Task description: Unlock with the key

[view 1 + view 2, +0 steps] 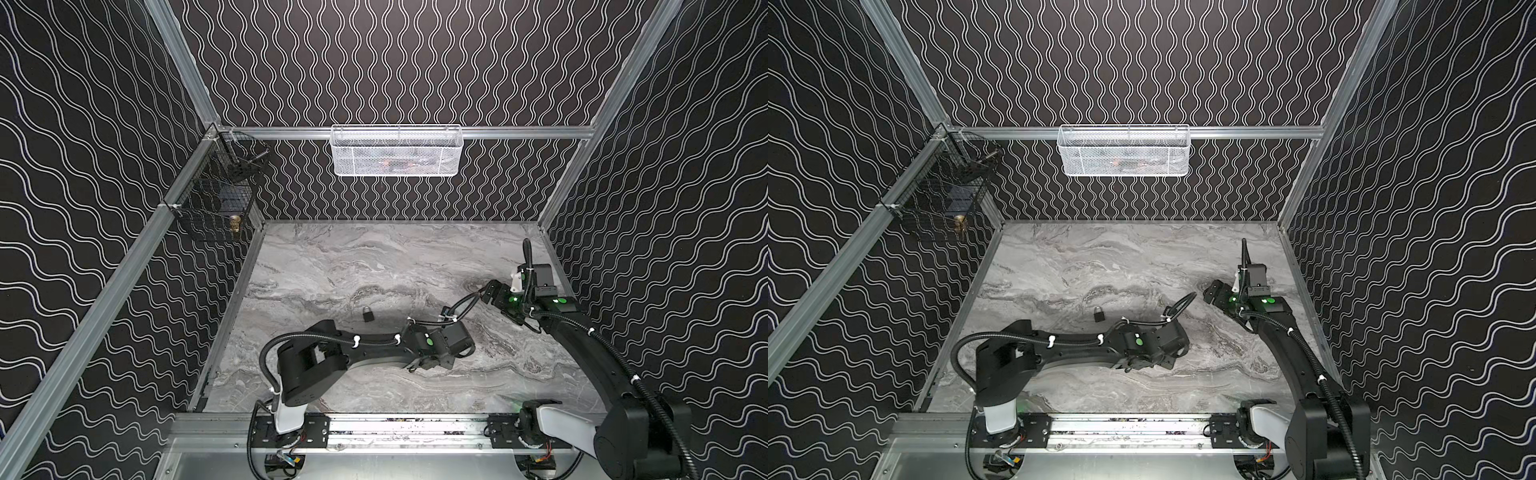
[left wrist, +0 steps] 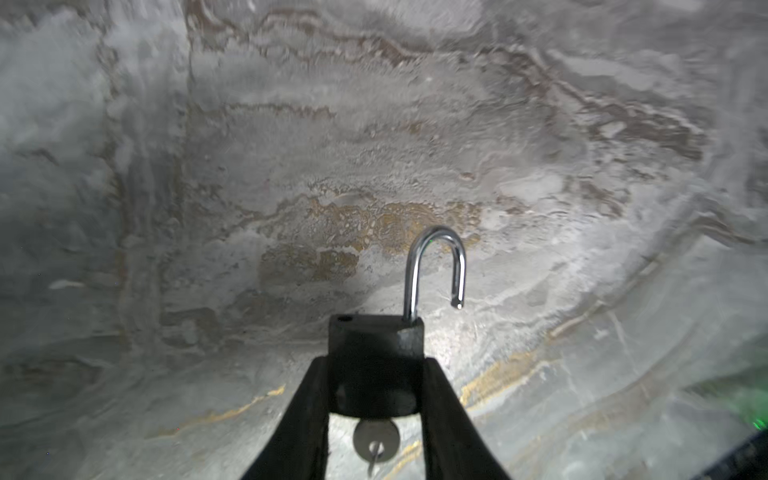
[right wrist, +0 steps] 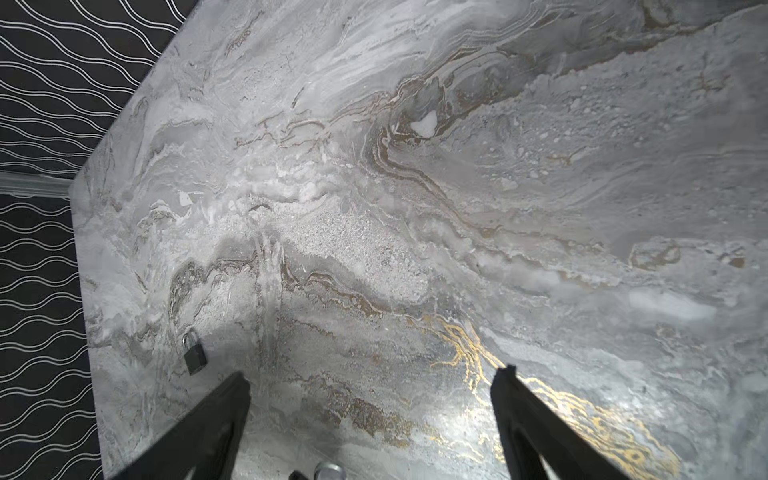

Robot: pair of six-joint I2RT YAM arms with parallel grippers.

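The left claw [image 2: 375, 365] is clamped on a black padlock [image 2: 374, 340], its two dark fingers [image 2: 299, 415] pressing the body from either side, as the left wrist view shows. The lock's silver shackle [image 2: 436, 266] stands sprung open: one leg is seated in the body, the free end hangs clear of it, and an empty hole shows on the body's top. A silver key [image 2: 376, 440] sits in the keyhole at the end of the body away from the shackle, between the fingers. The lock is held above the grey marbled table [image 1: 332, 257], not touching it. In both top views this claw [image 1: 424, 363] lies low in the frame near the middle, and its own body hides the lock and key from there. The right claw [image 3: 373, 373] is spread wide with nothing between its fingers; in a top view it sits at the right of the frame, about mid-height [image 1: 490, 291], well apart from the left one. A second padlock [image 1: 368, 313] with its shackle shut lies flat on the table just above the left arm in the frame, and also shows in the right wrist view [image 3: 194, 353]. A white basket [image 1: 397, 151] hangs on the back wall at upper centre, and a black wire basket [image 1: 216, 195] at upper left.
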